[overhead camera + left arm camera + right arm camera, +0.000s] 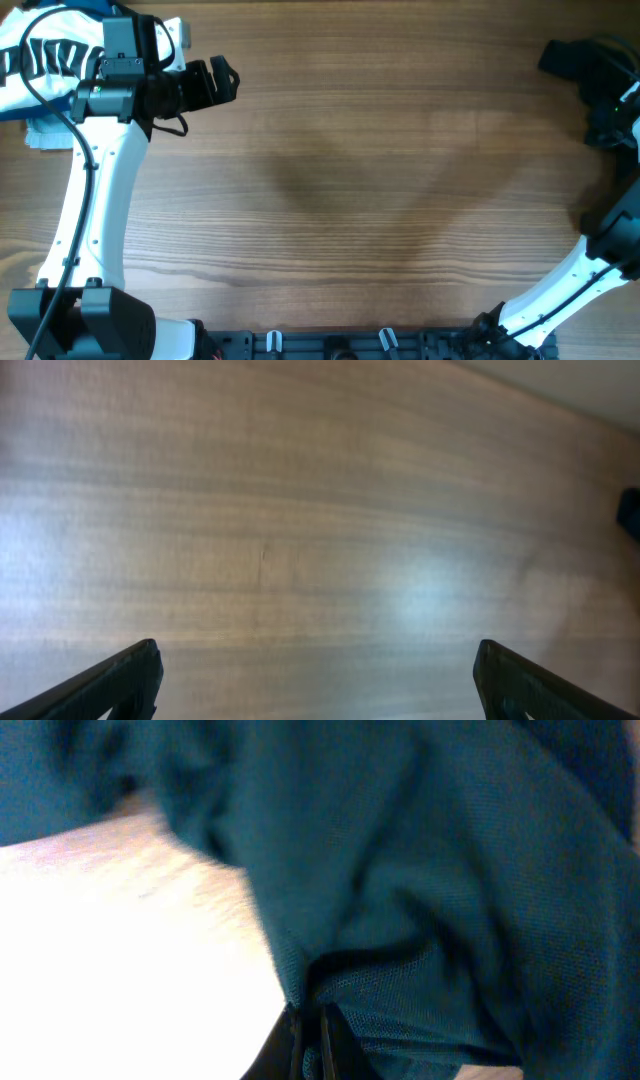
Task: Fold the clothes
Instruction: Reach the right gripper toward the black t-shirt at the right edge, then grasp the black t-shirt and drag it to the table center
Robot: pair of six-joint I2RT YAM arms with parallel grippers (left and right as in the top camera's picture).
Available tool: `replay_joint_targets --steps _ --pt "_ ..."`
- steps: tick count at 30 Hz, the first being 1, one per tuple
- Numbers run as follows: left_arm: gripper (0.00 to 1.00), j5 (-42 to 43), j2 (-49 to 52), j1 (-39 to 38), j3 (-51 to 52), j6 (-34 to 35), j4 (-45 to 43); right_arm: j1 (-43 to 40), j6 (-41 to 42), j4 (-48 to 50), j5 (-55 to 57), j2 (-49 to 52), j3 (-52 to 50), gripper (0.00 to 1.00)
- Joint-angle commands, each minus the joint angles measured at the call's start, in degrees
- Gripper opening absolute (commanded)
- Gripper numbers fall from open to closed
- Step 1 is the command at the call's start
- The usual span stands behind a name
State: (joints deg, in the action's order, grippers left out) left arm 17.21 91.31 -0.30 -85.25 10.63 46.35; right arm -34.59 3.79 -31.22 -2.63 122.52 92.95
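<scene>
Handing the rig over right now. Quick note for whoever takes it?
Left gripper: open, empty, above bare table near the far left corner.
Right gripper: shut on the teal garment, which is bunched at the far right corner.
White printed garment: far left corner, with something pale blue beside or under it; whether it is folded is unclear.
Done: teal garment gripped.
Left: spread it mid-table and fold it.

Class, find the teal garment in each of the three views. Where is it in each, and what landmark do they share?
Overhead: the teal garment lies bunched at top right.
Left wrist: a dark patch at the right edge may be it; cannot tell.
Right wrist: it fills most of the picture; the right claw pinches a fold at the bottom.
Shared landmark: the wooden table.
</scene>
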Motion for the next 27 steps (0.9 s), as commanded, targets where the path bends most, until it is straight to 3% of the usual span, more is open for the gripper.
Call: replay_joint_targets --steps 1,6,12,15,18,19,20,22,27 --pt "1.0 -0.2 0.04 -0.17 -1.14 0.28 -4.09 6.34 0.79 -1.51 -11.98 -10.6 1.36 0.04" --pt "1.0 -2.01 -0.68 1.2 -1.14 0.33 -10.25 24.02 4.72 -7.3 -14.03 -18.05 1.36 0.04" --pt "1.0 -2.1 -1.42 6.75 -1.14 1.86 -9.51 46.45 8.44 -6.49 -14.49 -18.51 1.36 0.04" --pt "1.0 -2.08 -1.97 9.25 -1.14 1.84 -7.37 52.43 10.19 -5.86 -13.73 -18.51 1.36 0.04" --pt "1.0 -2.1 -2.19 9.9 -1.14 1.79 -5.77 53.09 11.21 -5.84 -14.08 -18.51 1.36 0.04" --pt "1.0 -2.05 -2.16 9.88 -1.14 1.79 -5.38 52.83 11.15 -5.66 -14.45 -18.51 1.36 0.21" --pt "1.0 -2.05 -2.16 9.64 -1.14 1.79 -5.09 52.46 10.16 -5.53 -15.98 -18.56 1.36 0.55" --pt "1.0 -2.05 -2.16 8.92 -1.14 1.77 -4.5 51.65 8.33 -5.95 -18.23 -19.12 1.36 0.7" --pt "1.0 -2.05 -2.16 2.1 -1.14 -4.7 -0.39 45.27 8.85 -12.92 -17.77 -23.85 1.36 0.87"
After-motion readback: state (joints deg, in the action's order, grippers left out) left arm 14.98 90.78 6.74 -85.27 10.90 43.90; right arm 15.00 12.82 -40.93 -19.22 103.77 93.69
